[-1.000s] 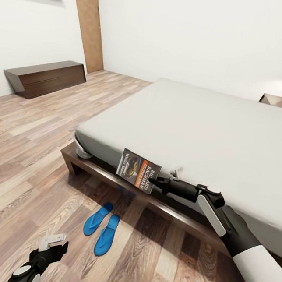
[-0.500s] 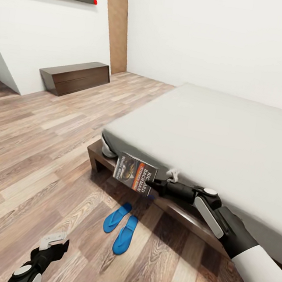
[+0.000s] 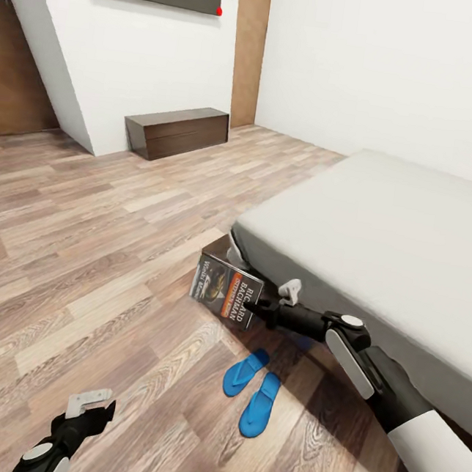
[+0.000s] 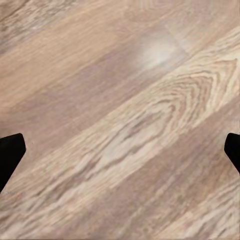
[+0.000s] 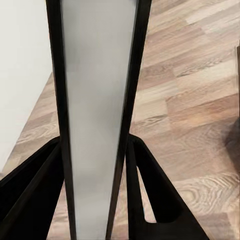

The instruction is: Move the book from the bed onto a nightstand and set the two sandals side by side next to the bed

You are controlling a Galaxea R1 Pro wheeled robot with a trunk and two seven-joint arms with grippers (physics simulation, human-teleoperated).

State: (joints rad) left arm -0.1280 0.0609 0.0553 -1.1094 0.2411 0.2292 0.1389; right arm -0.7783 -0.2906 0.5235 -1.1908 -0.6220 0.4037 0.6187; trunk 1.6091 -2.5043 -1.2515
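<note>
Bright, flat sim lighting, pretty clean render

Soft dark shadow pools under the pale grey-white bed [image 3: 384,232] onto the brown wood-plank floor [image 3: 79,246]; a pale glare patch shows in the left wrist view, edges slightly soft.

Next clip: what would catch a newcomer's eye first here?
The book, held upright in the air by the right gripper just off the corner of the bed, draws the eye first. Next are the two bright blue sandals lying side by side on the wood floor beside the bed, below the right arm.
</note>
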